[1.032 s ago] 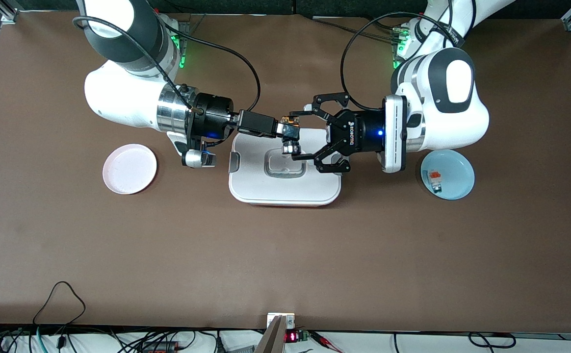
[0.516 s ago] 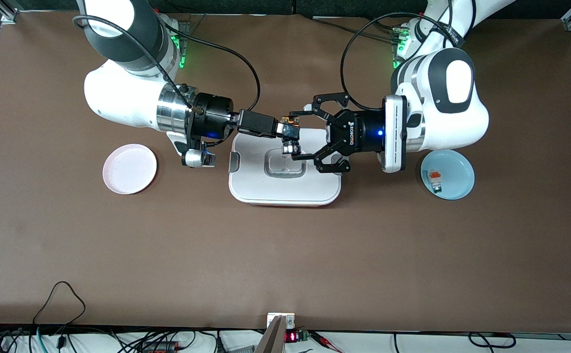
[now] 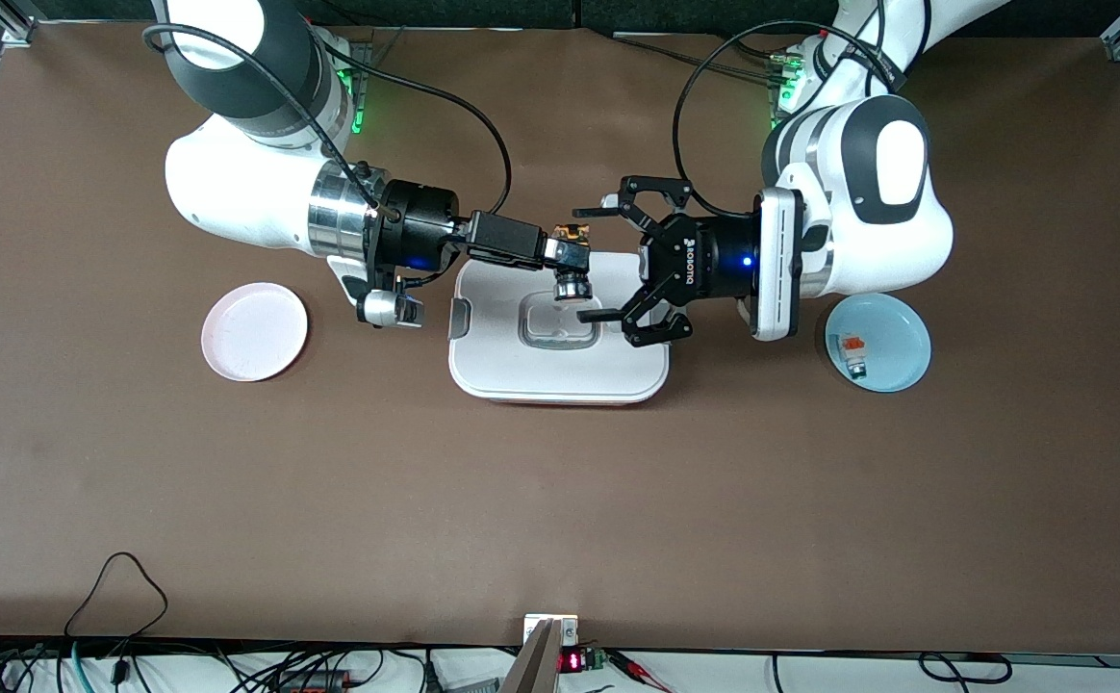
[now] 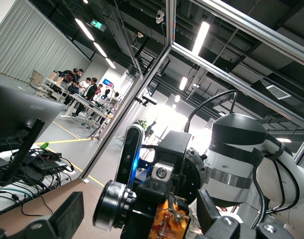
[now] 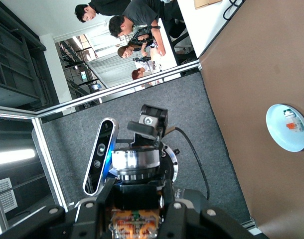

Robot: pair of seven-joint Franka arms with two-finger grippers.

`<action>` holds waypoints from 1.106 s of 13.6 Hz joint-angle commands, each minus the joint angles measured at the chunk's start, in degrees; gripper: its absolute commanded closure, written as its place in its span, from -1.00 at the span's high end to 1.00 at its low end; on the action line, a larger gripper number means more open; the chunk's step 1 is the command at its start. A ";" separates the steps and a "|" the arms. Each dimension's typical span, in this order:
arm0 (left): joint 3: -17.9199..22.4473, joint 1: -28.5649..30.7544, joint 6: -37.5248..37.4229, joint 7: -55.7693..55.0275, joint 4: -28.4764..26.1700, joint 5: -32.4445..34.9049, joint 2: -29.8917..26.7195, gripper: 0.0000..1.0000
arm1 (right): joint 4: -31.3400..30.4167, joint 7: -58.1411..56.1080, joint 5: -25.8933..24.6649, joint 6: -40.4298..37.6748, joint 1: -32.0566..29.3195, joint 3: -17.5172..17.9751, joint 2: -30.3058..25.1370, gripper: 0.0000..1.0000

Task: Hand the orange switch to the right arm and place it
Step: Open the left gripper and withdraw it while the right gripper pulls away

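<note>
The orange switch (image 3: 574, 280) hangs in the air over the white lidded box (image 3: 521, 371), orange block toward the robots' bases, silvery ring toward the front camera. My right gripper (image 3: 571, 255) is shut on its dark body. In the right wrist view the right gripper (image 5: 142, 219) clamps the switch (image 5: 142, 196) from both sides. My left gripper (image 3: 587, 263) stands open around the switch, its fingertips (image 3: 591, 315) apart from it. The left wrist view shows the switch (image 4: 169, 225) between the spread fingers of the left gripper (image 4: 139, 217).
A pink plate (image 3: 254, 330) lies at the right arm's end of the table. At the left arm's end, a blue plate (image 3: 892, 332), also visible as a blue plate (image 5: 287, 128), holds a white-bodied part with an orange top (image 3: 853, 352).
The left gripper has opened and let go of the switch, and its hand has drawn back slightly. The right gripper keeps the switch in the same place.
</note>
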 commanded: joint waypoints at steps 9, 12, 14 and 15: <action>7.74 14.25 3.79 0.55 -5.75 -0.26 -3.00 0.98 | -2.43 -2.28 -11.21 -0.07 -0.04 0.08 0.89 -0.34; 7.82 17.51 14.16 0.46 -7.76 2.99 -3.35 0.98 | -5.07 -2.45 -16.40 -0.16 -0.04 0.08 0.89 -0.34; 8.35 19.70 15.94 0.29 -8.73 5.52 -5.01 0.98 | -7.09 -2.45 -20.96 -0.25 -0.13 -0.01 0.71 -0.34; 9.05 20.41 16.03 -0.50 -8.74 10.85 -5.80 0.98 | -7.80 -2.45 -23.25 -0.34 -0.22 -0.01 0.54 -0.34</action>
